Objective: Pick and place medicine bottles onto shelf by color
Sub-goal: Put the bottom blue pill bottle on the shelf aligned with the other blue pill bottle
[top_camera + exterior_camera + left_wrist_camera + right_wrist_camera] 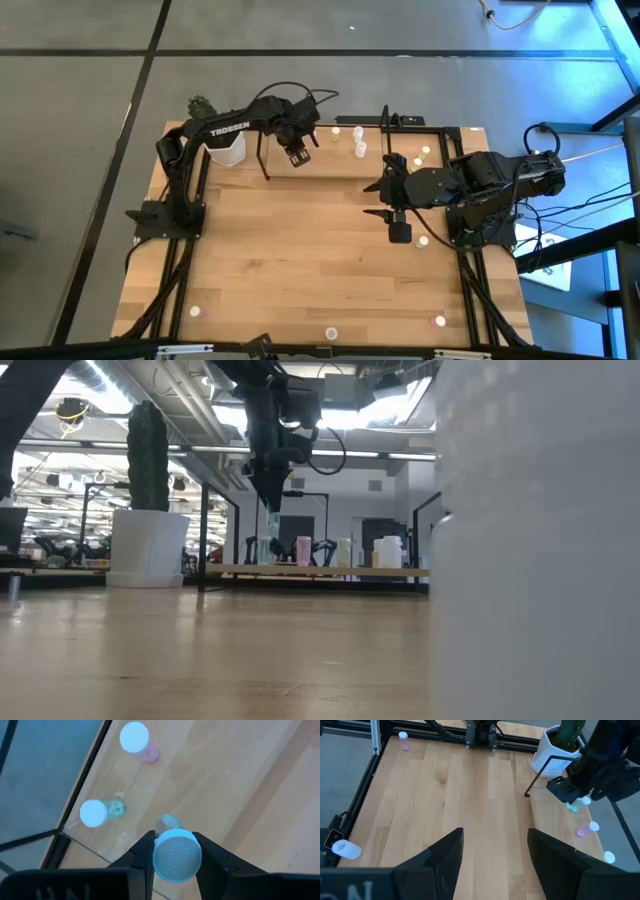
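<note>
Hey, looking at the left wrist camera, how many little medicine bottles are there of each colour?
Pale green small plastic bottles: 2, one clamped in the left gripper
Pink small plastic bottle: 1
Total: 3

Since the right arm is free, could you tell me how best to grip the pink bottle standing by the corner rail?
Probably from straight above, the open right gripper closing across the pink bottle just under its cap: it stands upright, round, with the rail near one side.
</note>
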Controlling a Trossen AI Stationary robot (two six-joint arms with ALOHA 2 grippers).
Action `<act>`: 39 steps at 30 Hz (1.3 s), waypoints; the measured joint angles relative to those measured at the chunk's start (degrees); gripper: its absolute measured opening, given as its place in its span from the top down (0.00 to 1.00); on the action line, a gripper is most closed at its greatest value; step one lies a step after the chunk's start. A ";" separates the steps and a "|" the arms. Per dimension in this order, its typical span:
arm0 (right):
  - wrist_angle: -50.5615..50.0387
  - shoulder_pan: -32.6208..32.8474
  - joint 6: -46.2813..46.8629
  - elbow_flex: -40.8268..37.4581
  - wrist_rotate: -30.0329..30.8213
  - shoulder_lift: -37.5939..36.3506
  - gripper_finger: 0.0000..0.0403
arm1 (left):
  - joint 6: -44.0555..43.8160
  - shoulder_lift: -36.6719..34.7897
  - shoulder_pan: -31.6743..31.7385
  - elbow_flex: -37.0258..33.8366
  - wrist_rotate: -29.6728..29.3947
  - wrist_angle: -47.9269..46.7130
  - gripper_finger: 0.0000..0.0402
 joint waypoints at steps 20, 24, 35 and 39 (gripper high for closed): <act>4.10 -1.15 -0.99 0.00 3.72 1.09 0.45 | 13.86 0.05 0.84 -7.72 -0.10 4.24 0.77; 4.03 -2.39 0.10 0.00 7.07 3.27 0.45 | 15.25 0.05 1.25 -7.92 -0.12 4.53 0.77; 3.95 -6.54 0.98 0.00 7.46 8.33 0.45 | 15.22 0.05 1.22 -7.92 -0.08 4.64 0.77; 4.01 -6.82 0.23 0.00 7.48 9.62 0.45 | 15.25 0.05 1.22 -7.92 -0.08 4.62 0.77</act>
